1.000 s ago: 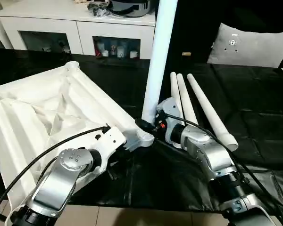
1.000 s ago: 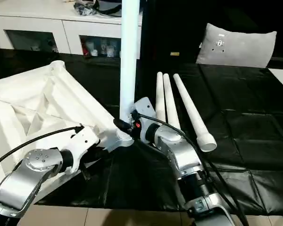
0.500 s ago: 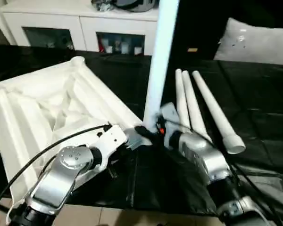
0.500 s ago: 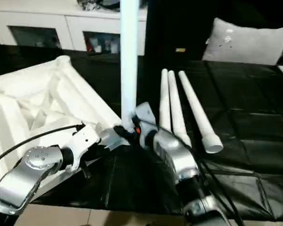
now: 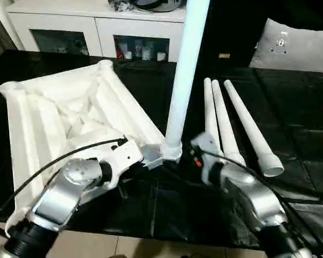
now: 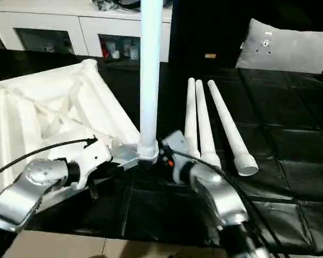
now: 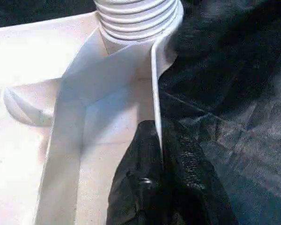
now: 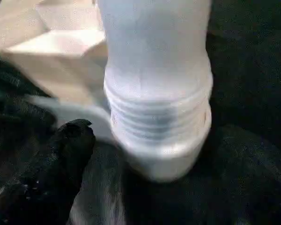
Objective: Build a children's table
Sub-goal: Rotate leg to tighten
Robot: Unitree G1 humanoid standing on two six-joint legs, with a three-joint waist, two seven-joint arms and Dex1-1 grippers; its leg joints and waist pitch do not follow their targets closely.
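Note:
The children's table top [image 5: 59, 113] lies upside down with its ribs showing. One white leg [image 5: 185, 75] stands upright in its near corner socket [image 5: 171, 152], threaded base [image 8: 159, 122] in the collar. My left gripper [image 5: 149, 160] is shut on the thin wall of the top beside that socket, its fingers [image 7: 178, 164] pinching the edge. My right gripper [image 5: 189, 152] is open at the leg's foot, and its one visible finger [image 8: 72, 140] stands clear of the thread. Three more legs [image 5: 226, 123] lie side by side to the right.
Everything rests on a large black-covered work surface [image 5: 296, 134]. A white cabinet [image 5: 97, 24] with glass doors stands behind it. A grey cushion [image 5: 296, 45] leans at the back right. The near edge of the work surface runs just under my forearms.
My right gripper has opened and let go of the upright leg's base, drawing slightly back. The left gripper keeps its hold. The camera has shifted.

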